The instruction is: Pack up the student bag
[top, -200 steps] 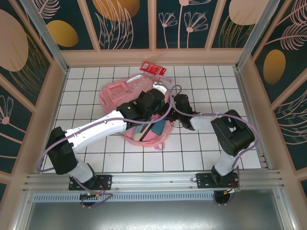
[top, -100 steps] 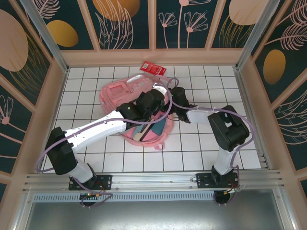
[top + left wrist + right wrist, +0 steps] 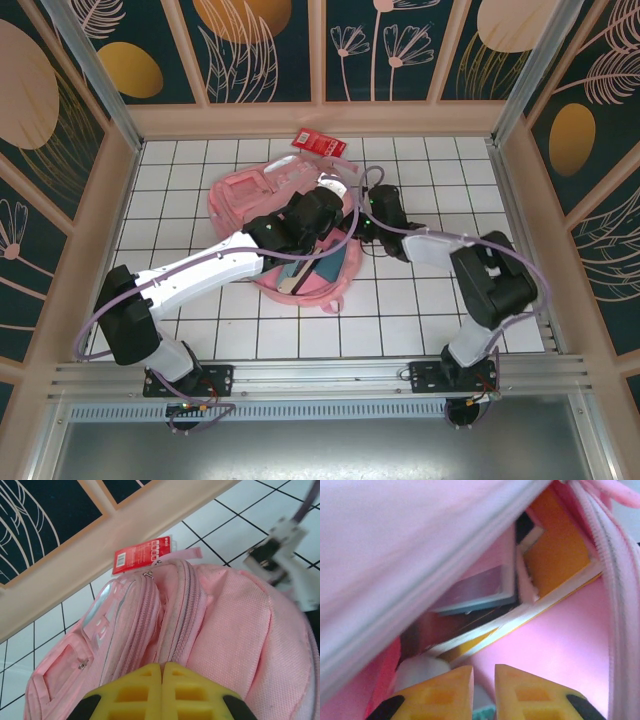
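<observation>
- At the middle of the tiled table, the student bag was laid flat; books were seen inside;
- the left gripper was pressed shut over its zip; the right gripper was narrowly parted within its mouth;
- a red packet was seen at its far end.

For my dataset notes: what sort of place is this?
Likely a robot test cell: a white gridded table, decorated wall panels closing it in, and the left arm and right arm bolted to an aluminium rail.
</observation>
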